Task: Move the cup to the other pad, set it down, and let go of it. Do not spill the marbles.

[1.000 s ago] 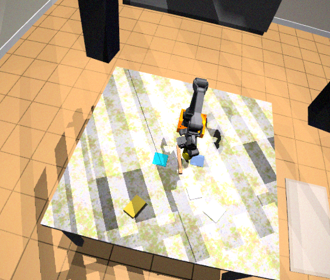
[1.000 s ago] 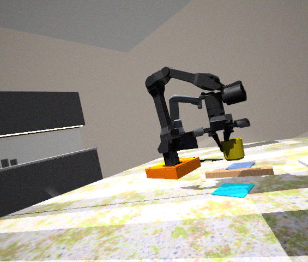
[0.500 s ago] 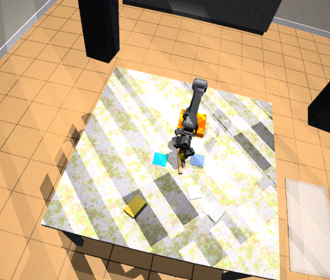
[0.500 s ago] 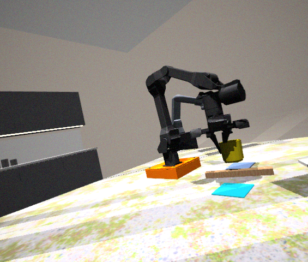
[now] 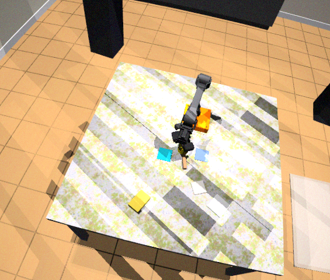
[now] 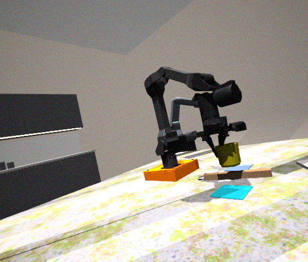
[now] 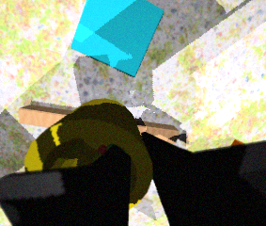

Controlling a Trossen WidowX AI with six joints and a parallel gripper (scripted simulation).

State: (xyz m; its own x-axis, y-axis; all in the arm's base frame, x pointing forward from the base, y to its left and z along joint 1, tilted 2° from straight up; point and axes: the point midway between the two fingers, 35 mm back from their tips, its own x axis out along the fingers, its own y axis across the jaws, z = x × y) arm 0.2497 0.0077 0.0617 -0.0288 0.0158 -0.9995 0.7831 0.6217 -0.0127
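The yellow cup (image 5: 181, 149) (image 6: 229, 154) (image 7: 95, 129) hangs upright or nearly so above the table, over the wooden bar between the two pads. My gripper (image 6: 218, 149) (image 7: 134, 138) is shut on the cup's wall, one finger inside and one outside. A dark red marble (image 7: 102, 149) shows inside the cup; the fingers hide part of the interior. The cyan pad (image 5: 165, 154) (image 6: 231, 192) (image 7: 118, 28) lies bare on one side of the bar. The light blue pad (image 5: 201, 154) (image 6: 238, 168) lies bare on the other side.
The wooden bar (image 5: 184, 163) (image 6: 260, 172) (image 7: 43, 117) lies on the table between the pads, below the cup. The arm stands on an orange base (image 5: 204, 119) (image 6: 162, 174). A yellow block (image 5: 139, 200) and two white flat pieces (image 5: 198, 187) (image 5: 218, 206) lie farther out.
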